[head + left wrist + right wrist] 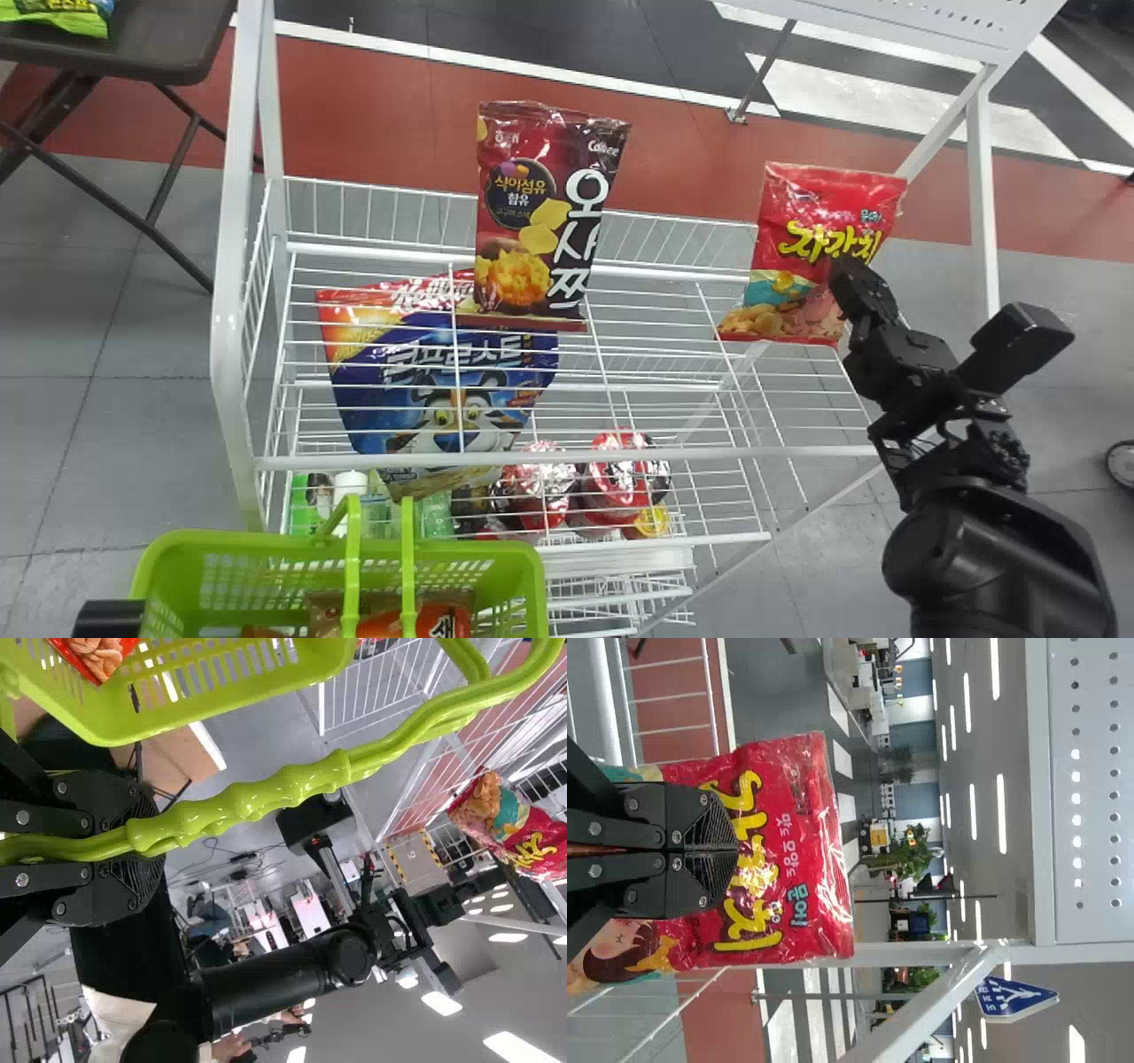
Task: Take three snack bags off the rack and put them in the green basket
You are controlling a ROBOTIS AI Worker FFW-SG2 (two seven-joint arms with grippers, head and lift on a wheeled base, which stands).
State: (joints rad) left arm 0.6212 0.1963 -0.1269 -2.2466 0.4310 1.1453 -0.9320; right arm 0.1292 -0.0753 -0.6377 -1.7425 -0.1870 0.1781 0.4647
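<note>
At near left, the left gripper (pixel 146 837) clamps the handles (pixel 301 784) of the green basket (pixel 532 576), presumably to steady it for loading; a snack bag (pixel 425 620) lies inside. At right, the right gripper (pixel 735 850) has its fingers closed in front of the red snack bag (pixel 802 815), upright at the rack (pixel 576 462), apparently about to open and grasp it. The darker bag (pixel 532 213) stands farther left.

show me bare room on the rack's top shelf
Bare: the top shelf between the dark red bag and the bright red bag, and in front of both. Crowded: lower down, around the blue bag and shiny red packs.
</note>
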